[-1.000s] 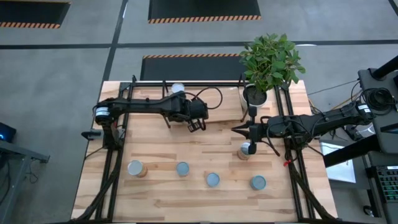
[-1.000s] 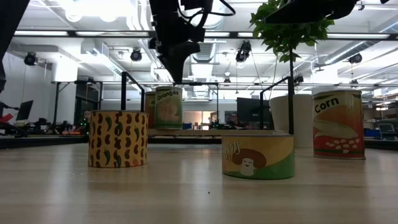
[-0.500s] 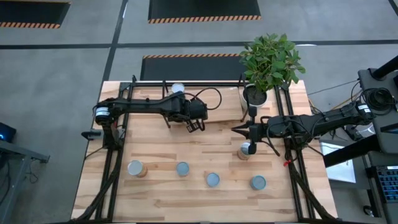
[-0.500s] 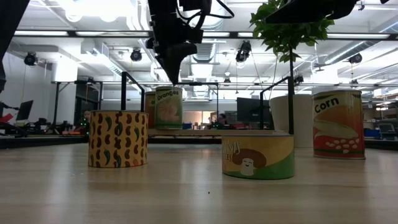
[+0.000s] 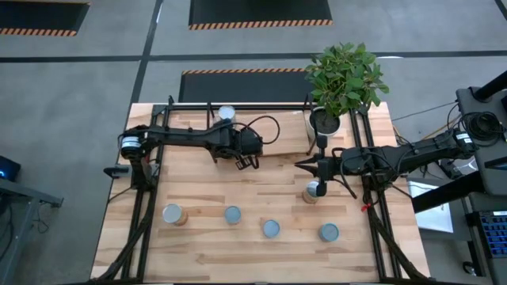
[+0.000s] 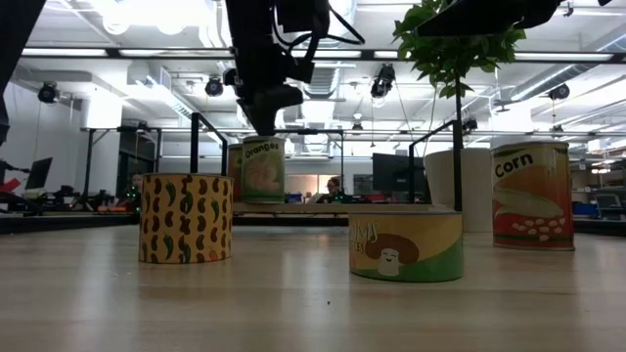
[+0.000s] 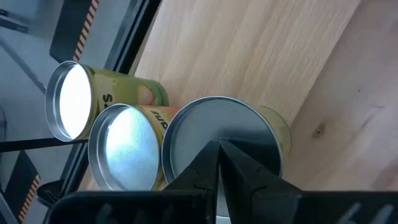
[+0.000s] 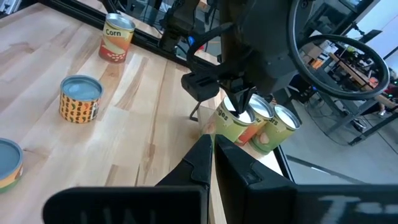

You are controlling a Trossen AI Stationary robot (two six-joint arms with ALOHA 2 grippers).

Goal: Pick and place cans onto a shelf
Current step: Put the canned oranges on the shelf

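We read the high view from left to right. The left arm (image 5: pixel 182 136) lies stretched along the back of the table (image 5: pixel 238 245), wrist bent downward, so that the left gripper (image 5: pixel 247 161) points down over the shelf board (image 5: pixel 277 170). In the left wrist view its two fingers (image 7: pixel 239 163) meet at a single point, pinched together with nothing between them, just above the lid of the nearest of three cans (image 7: pixel 217 140) grouped on the shelf. These three stand upright, long axes vertical, lids up, packed side by side and touching. In the low view the front one reads "Oranges" (image 6: pixel 262 169), with the gripper hanging directly above it.

Along the front of the table we see four more cans in a loose row, all upright: the bean can (image 5: pixel 173 214), a second (image 5: pixel 232 214), a third (image 5: pixel 271 229) and a fourth (image 5: pixel 329 233), each well apart from its neighbour.

Further right, the right arm (image 5: pixel 412 154) reaches in from the table's right edge, held level. The right gripper (image 5: pixel 305 165) points toward the table centre; its fingers (image 8: pixel 208 155) lie pressed together, holding nothing. One upright can (image 5: pixel 314 190) stands just beside it, toward the front. The plant (image 5: pixel 344 77) stands at the back right corner
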